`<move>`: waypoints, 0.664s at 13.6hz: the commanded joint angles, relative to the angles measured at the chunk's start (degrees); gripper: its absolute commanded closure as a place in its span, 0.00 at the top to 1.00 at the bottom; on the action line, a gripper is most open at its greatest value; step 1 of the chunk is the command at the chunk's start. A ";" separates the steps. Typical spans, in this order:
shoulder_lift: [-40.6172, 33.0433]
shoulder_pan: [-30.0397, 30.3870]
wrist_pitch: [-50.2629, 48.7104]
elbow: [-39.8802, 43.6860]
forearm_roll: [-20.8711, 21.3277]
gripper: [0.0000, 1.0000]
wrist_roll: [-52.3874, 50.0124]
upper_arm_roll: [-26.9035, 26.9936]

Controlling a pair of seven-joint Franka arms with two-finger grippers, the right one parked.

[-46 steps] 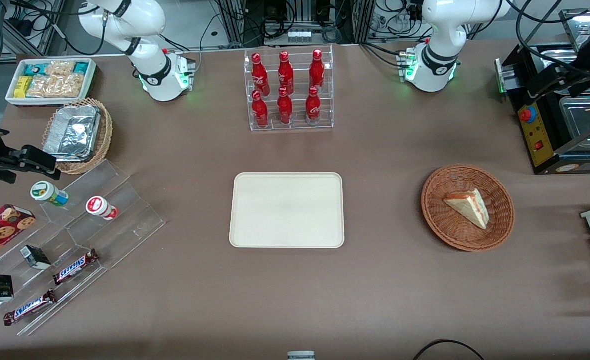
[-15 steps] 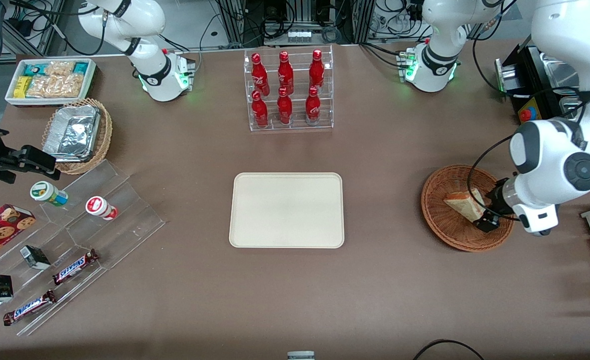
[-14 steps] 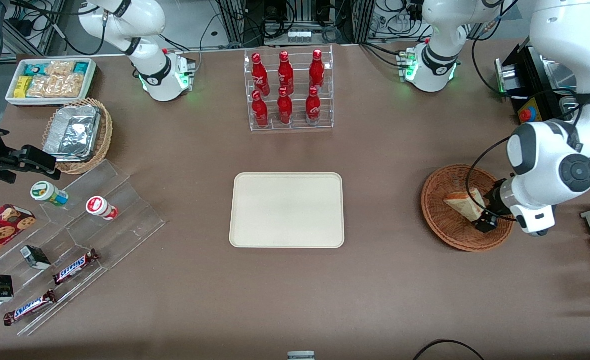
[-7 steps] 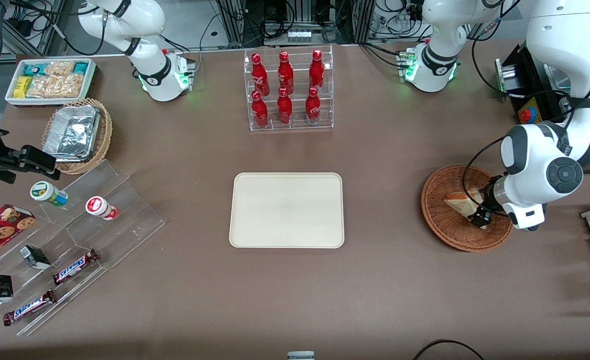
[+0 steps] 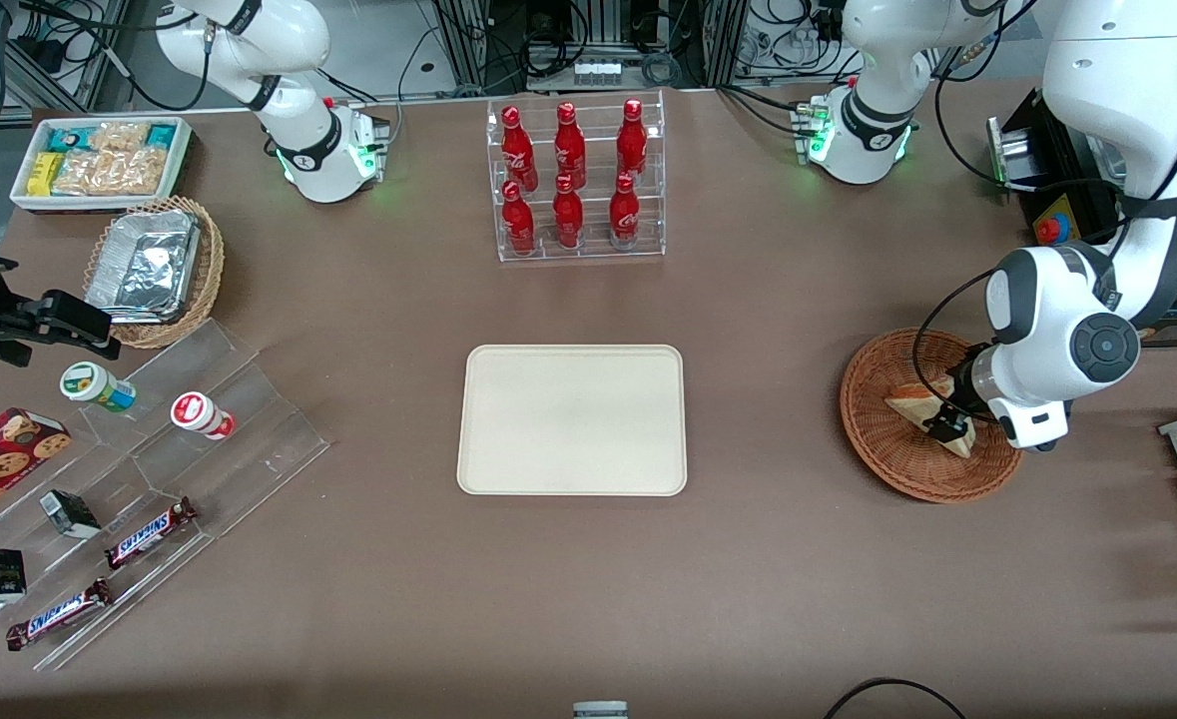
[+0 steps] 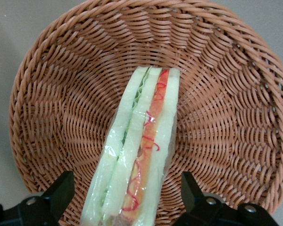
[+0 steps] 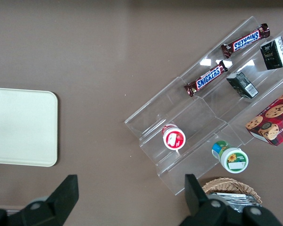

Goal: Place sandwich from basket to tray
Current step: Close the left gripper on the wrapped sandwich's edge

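While the flat cream-white rectangular tray (image 5: 572, 419) waits mid-table, we see our black two-finger gripper (image 6: 125, 200) lowered into the round reddish-brown wicker basket (image 6: 226, 108), fingers (image 6: 61, 192) spread apart either side of the wrapped triangular white-bread sandwich (image 6: 137, 155) lying inside.

Sandwich (image 5: 919, 404) sits in the basket (image 5: 887, 449), gripper (image 6: 124, 197) spread just above it; tray (image 5: 572, 419) well apart, toward the parked arm's end
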 commanded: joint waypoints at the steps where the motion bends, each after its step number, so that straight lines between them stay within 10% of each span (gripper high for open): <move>1: -1.47 -0.15 0.95 -1.58 0.91 0.56 -1.30 0.17; 4: -1.21 -0.41 0.52 -0.96 0.82 0.12 -1.21 0.17; 9: -3.31 -1.20 -7.18 2.54 1.17 0.07 0.54 0.08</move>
